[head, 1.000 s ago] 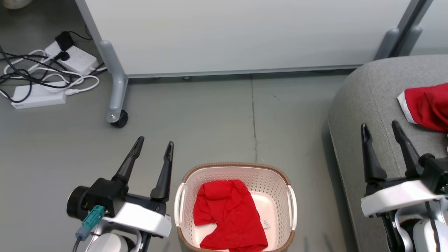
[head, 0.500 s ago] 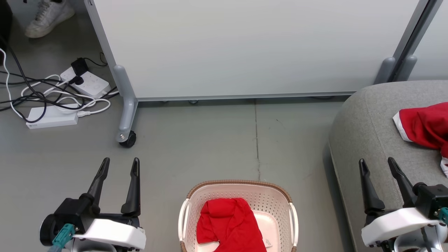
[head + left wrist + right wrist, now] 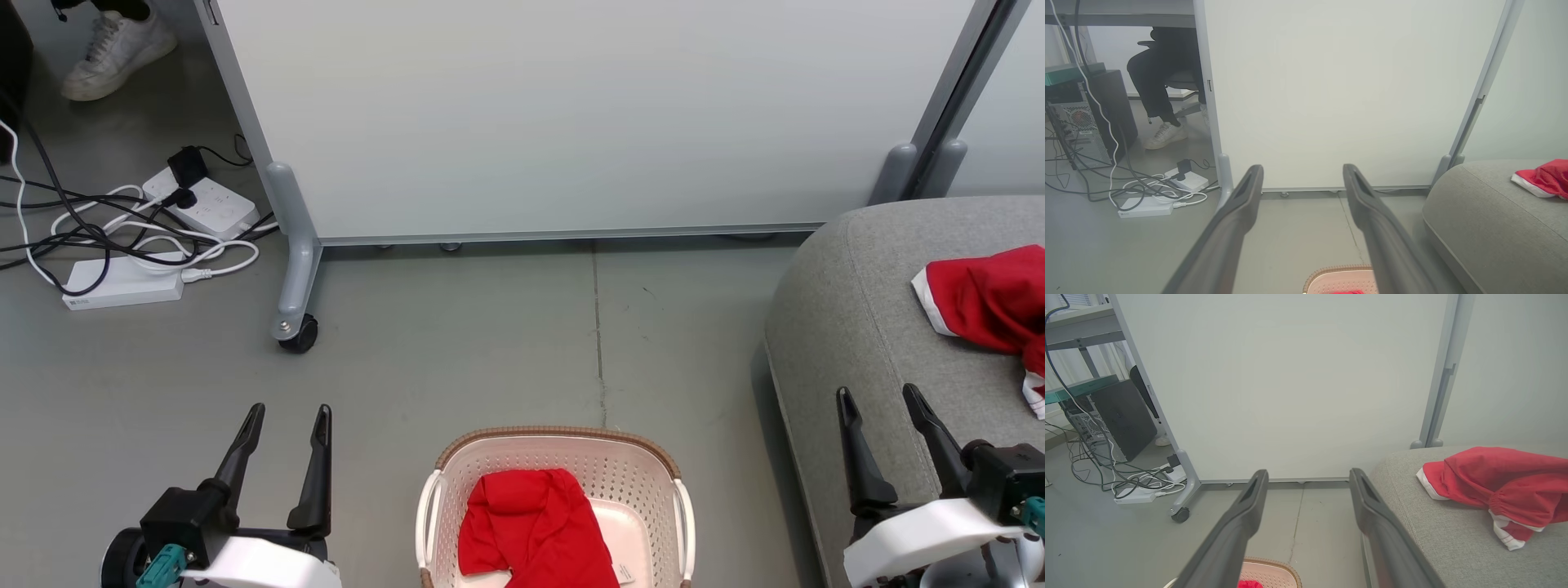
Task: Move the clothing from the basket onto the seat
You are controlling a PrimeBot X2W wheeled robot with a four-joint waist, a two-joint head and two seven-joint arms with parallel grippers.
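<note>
A crumpled red garment (image 3: 531, 529) lies in the cream perforated basket (image 3: 653, 478) at the bottom centre of the head view. Another red garment with white trim (image 3: 984, 302) (image 3: 1498, 484) (image 3: 1545, 179) rests on the grey seat (image 3: 857, 310) (image 3: 1433, 531) at the right. My left gripper (image 3: 290, 412) stands open and empty over the floor, left of the basket. My right gripper (image 3: 875, 394) is open and empty above the seat's front left corner. The basket's brown rim (image 3: 1337, 271) (image 3: 1274, 565) peeks in at the bottom of both wrist views.
A pale grey wheeled partition (image 3: 571, 114) stands behind the basket, its castor (image 3: 295, 335) at the left. Power strips and tangled cables (image 3: 131, 245) lie on the floor at far left. A person's white shoe (image 3: 114, 53) is beyond them, beside a computer tower (image 3: 1081, 118).
The head camera has tilted up, so the basket sits lower in the picture and the shoe has come into it. My left gripper has drawn back left, away from the basket. Both stay open.
</note>
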